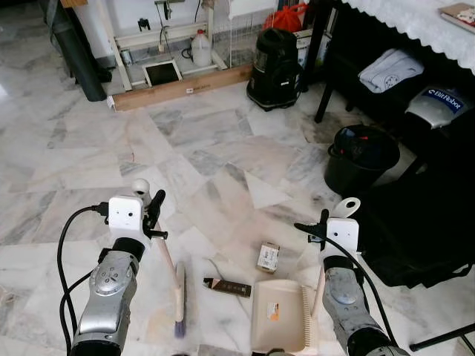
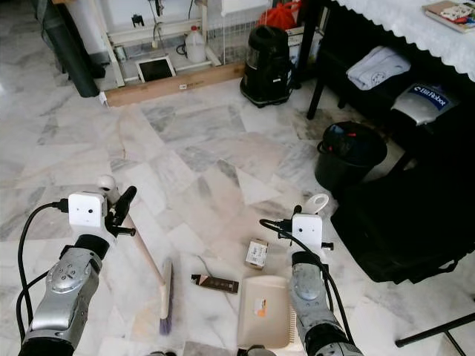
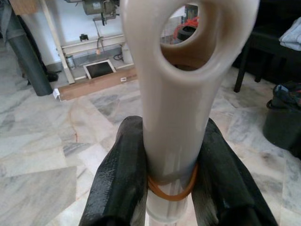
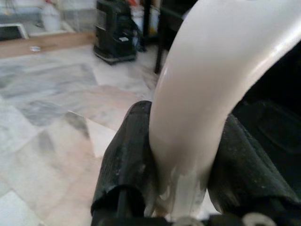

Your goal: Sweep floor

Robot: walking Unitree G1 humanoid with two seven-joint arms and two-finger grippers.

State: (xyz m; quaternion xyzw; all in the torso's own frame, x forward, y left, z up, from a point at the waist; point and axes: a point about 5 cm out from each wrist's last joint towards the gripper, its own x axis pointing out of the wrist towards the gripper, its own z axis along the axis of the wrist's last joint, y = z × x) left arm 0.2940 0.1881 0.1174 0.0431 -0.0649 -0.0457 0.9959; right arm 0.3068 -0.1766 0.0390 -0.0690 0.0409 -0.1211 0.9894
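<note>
A marble floor (image 1: 208, 141) of grey-veined white slabs spreads before the robot, bordered on its right by a dark table (image 1: 415, 44) under a white scalloped cloth, with folded fabric and a bag on the shelf beneath. A long wooden plank (image 1: 182, 87) lies on the floor along the far wall, beside a white plastic jug (image 1: 201, 49). A black canister vacuum (image 1: 274, 68) stands near the table leg, and a black bucket (image 1: 361, 159) sits on the floor just beside the table.

The left gripper (image 1: 154, 211) is clamped on the cream handle of a hand brush (image 1: 175, 285); the left wrist view shows both black fingers (image 3: 120, 179) pressed against the handle, an orange rubber band around it just below the grip and a hanging hole at its end. The brush slants down to the floor, its purple-tipped bristles resting on the marble to the right of the left arm.

The right gripper (image 1: 323, 225) is closed around the cream handle of a dustpan (image 1: 278, 315), fingers (image 4: 124, 165) tight on either side in the right wrist view. The beige pan lies flat on the floor between the two arms, nearer the right.

A dark brown wrapper (image 1: 228, 287) lies between brush head and pan. A small cardboard box (image 1: 268, 256) rests just beyond the pan's far edge.
</note>
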